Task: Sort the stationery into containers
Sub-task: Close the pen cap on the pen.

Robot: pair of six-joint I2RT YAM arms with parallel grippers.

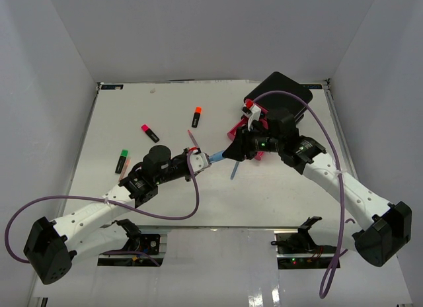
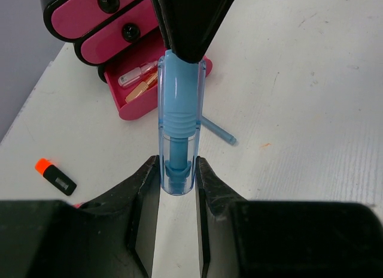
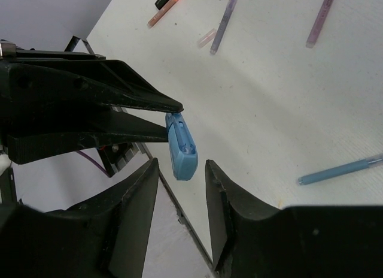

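Mid-air handover: my left gripper (image 2: 178, 170) clamps the blue pen (image 2: 178, 116); my right gripper (image 3: 181, 165) straddles its tip, jaws apart. Next, I judge: pinch right, release left, carry to the open drawer (image 2: 134, 112).

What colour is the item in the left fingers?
Light blue item; clearest in left wrist view.

Stubby clear-blue pen (image 2: 178, 119), one end clamped in my left jaws, the other between my right jaws; pink drawers (image 2: 78, 20) beyond, lowest open.
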